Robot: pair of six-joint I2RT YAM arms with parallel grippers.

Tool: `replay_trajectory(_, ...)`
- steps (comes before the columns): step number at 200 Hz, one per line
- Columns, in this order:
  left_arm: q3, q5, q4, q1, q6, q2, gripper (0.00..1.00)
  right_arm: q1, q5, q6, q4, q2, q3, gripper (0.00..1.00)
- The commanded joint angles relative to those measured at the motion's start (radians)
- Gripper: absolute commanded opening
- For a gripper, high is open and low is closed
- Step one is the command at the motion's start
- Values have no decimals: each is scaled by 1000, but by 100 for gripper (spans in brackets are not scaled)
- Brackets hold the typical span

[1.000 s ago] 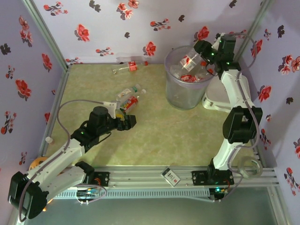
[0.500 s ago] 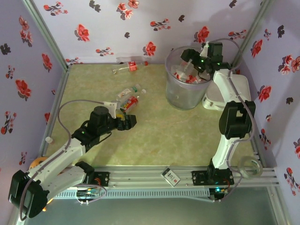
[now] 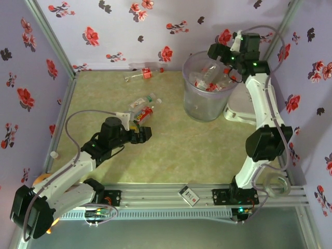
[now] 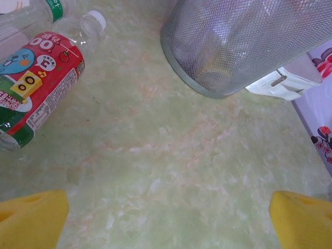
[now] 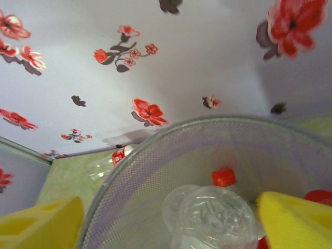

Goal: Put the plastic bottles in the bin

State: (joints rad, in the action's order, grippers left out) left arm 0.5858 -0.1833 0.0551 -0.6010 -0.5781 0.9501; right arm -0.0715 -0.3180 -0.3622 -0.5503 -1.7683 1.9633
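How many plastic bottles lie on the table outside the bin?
3. One bottle by the far wall; a clear bottle and a red-labelled bottle side by side just beyond the left gripper. The arms might hide others.

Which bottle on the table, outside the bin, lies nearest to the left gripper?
The red-label bottle with the white cap, ahead of the left gripper; the green-label bottle lies beyond it, the third bottle by the far wall.
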Motion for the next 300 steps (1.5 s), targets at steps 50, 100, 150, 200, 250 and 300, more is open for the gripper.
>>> replay_trajectory(50,-20,16,-20,9,-19,-17,100,-45,70,71,-117,-154,57,58)
replay_trajectory(100,-28,19,-26,9,-23,-19,100,-58,74,74,-97,-197,-27,53)
replay_trajectory(150,-25,19,-33,10,-21,-1,100,-57,81,87,-121,-194,22,55)
replay_trajectory(200,-17,26,-17,11,-10,-2,100,-57,86,104,-151,-109,91,73)
replay_trajectory(250,94,103,152,34,84,50,100,-57,55,109,-139,44,-7,79)
replay_trajectory(300,241,117,266,85,231,197,100,-57,52,100,-79,287,-270,94)
